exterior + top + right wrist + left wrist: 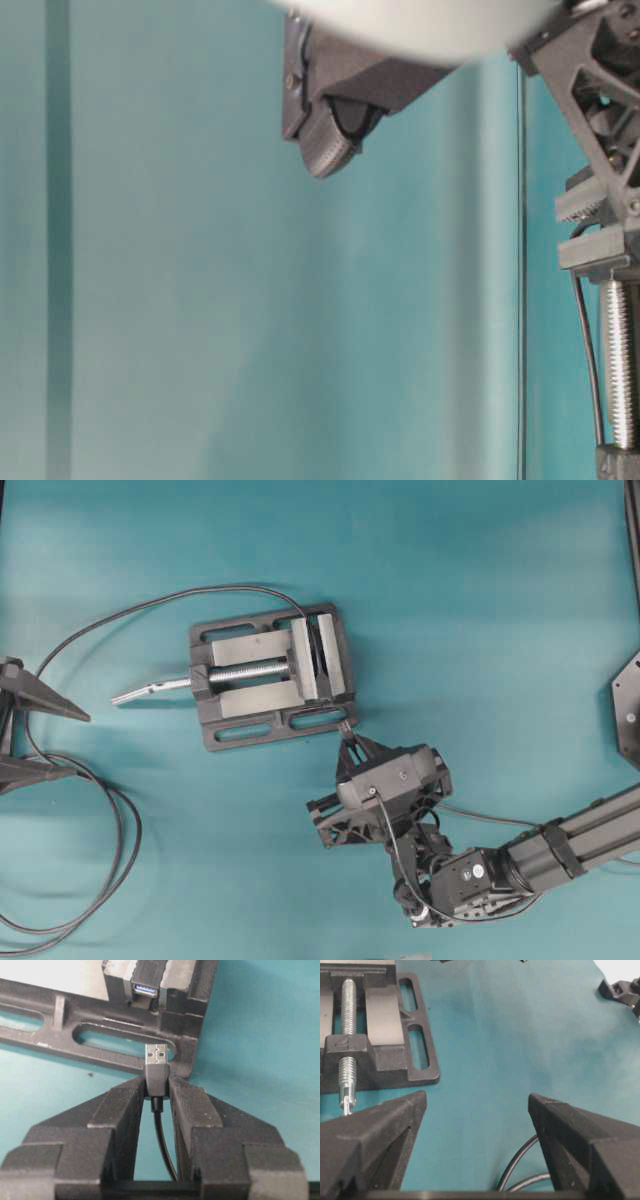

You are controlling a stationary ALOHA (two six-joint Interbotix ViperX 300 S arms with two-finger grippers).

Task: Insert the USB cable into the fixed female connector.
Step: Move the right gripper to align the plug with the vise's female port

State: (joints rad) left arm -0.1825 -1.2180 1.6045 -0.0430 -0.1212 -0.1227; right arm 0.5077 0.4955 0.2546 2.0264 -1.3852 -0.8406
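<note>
Pinching the black body of the USB cable [157, 1077] between its two fingers, the right gripper [156, 1091] holds the silver plug pointing at the vise [270, 675], the plug's tip over the vise's base flange. The cable's thin lead runs back between the fingers toward the wrist. Just beyond the plug, higher up in the wrist view, the connector [145, 987] sits clamped between the vise blocks, its blue-lined mouth facing the plug; the two are close but apart, and the plug sits a little to the right of the mouth.

From overhead, the right gripper is at the vise's lower right corner, and the looping cable [100, 810] leaves the vise's top edge, arcs left and coils near the left edge of the mat. The left gripper [477, 1110] rests at that left edge, its jaws spread wide and holding nothing, with the vise's screw handle pointing toward it.

The surface is a plain teal mat [480, 600], slightly wrinkled. Bare mat shows right of and above the vise, and below it on the left. A dark mount [628, 705] sits at the right edge.
</note>
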